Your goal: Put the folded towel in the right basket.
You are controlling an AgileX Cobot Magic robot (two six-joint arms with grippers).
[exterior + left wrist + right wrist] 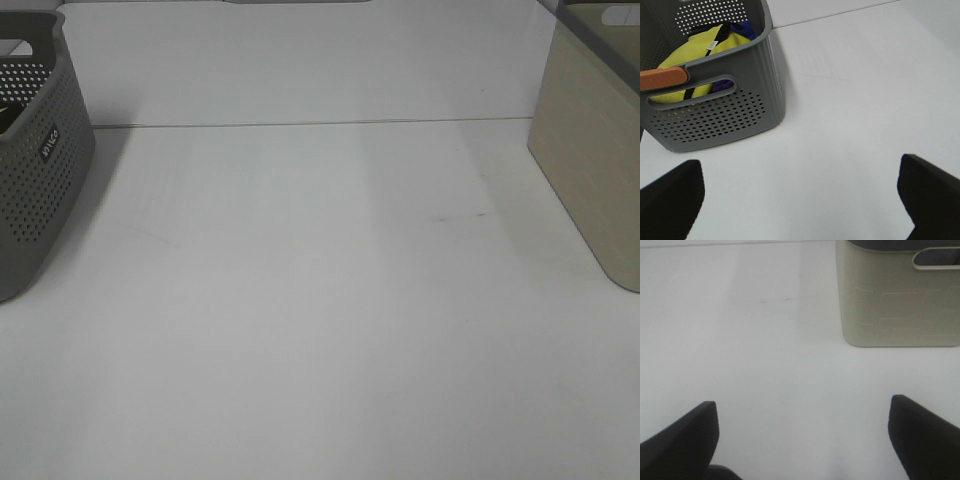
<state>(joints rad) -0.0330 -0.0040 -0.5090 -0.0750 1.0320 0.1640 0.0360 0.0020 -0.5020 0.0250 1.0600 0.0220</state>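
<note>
A beige basket (592, 160) stands at the right edge of the white table; it also shows in the right wrist view (897, 295). A grey perforated basket (35, 160) stands at the left edge. In the left wrist view this grey basket (715, 115) holds a yellow-green folded towel (700, 47), with something blue and purple beside it and an orange piece (662, 78) at its rim. My left gripper (800, 200) is open and empty over bare table near the grey basket. My right gripper (802, 440) is open and empty in front of the beige basket. Neither gripper shows in the exterior view.
A thin seam (320, 123) runs across the table at the back. A faint dark mark (455, 215) lies on the table surface right of the middle.
</note>
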